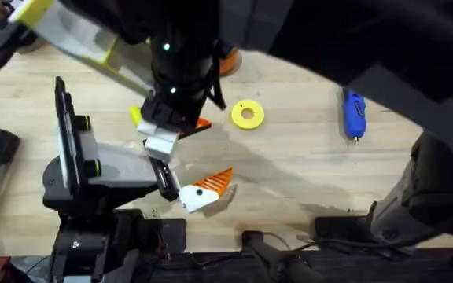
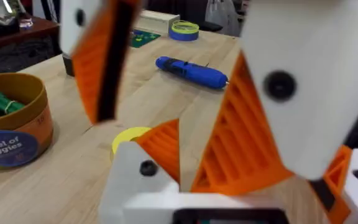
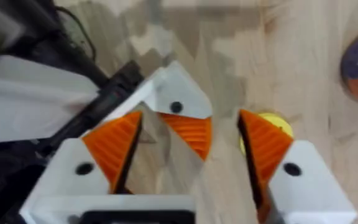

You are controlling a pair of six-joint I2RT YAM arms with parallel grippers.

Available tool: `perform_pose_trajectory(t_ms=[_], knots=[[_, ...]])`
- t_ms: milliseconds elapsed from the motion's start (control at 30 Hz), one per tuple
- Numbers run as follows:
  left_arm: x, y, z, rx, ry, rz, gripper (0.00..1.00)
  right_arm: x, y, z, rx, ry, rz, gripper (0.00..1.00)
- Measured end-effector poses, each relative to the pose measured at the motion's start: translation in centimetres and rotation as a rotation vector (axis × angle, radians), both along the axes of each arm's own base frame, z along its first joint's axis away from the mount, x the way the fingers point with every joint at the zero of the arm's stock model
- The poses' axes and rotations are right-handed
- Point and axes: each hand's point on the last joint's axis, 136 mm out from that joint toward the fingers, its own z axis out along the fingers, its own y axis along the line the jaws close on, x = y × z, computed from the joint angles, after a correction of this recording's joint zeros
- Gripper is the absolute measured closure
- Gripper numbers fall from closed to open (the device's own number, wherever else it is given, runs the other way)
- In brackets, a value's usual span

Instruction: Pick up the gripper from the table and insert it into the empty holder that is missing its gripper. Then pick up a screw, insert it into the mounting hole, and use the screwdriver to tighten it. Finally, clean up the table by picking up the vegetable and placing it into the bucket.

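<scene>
overhead: the holder (image 1: 189,200) sits near eight o'clock of the table's middle. the gripper (image 1: 217,182) looks seated on it, so the insertion seems about done. the screwdriver (image 1: 354,114) lies apart at three o'clock, beyond the yellow ring (image 1: 248,114).

left wrist: the left gripper (image 2: 179,93) is spread wide with nothing between its pads. it is held low and near level, facing the screwdriver (image 2: 191,71) and the bucket (image 2: 11,121).

right wrist: the right gripper (image 3: 188,149) points steeply down. its fingers are apart, straddling the holder (image 3: 176,93) and the orange gripper (image 3: 188,132), probably to steady or check them. i cannot tell whether they touch.
</scene>
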Motion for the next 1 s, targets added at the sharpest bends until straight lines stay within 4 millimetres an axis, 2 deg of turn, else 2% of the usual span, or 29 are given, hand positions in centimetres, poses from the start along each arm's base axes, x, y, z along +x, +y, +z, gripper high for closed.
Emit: perform_pose_trajectory(t_ms=[67, 333, 467, 567, 600, 667, 700, 833, 1000], knots=[[0.0, 0.0, 0.0, 0.0, -0.001, 0.001, 0.015, 0.6, -0.2, 0.1, 0.004, -0.006, -0.011, 0.014], [0.0, 0.0, 0.0, 0.003, -0.007, 0.001, 0.015, 0.7, -0.1, 0.7, 0.025, -0.02, -0.011, 0.006], [0.0, 0.0, 0.0, 0.003, -0.008, 0.0, 0.015, 0.5, 0.0, 1.7, 0.063, -0.024, -0.009, 0.006], [0.0, 0.0, 0.0, 0.005, -0.011, 0.0, 0.014, 0.6, -0.4, 3.0, 0.096, -0.032, -0.016, 0.005], [0.0, 0.0, 0.0, 0.005, -0.012, -0.001, 0.014, 1.2, -1.4, 4.9, 0.14, -0.056, -0.039, 0.005], [0.0, 0.0, 0.0, 0.005, -0.011, -0.001, 0.015, 1.6, -2.1, 6.3, 0.171, -0.077, -0.055, 0.005], [0.0, 0.0, 0.0, 0.005, -0.012, -0.002, 0.016, 2.1, -3.4, 8.2, 0.211, -0.108, -0.073, 0.004], [0.0, 0.0, 0.0, 0.005, -0.012, -0.002, 0.015, 2.7, -5.0, 10.0, 0.244, -0.141, -0.096, 0.006], [0.0, 0.0, 0.0, 0.005, -0.012, -0.002, 0.015, 2.1, -6.2, 10.7, 0.282, -0.123, -0.03, 0.006]])
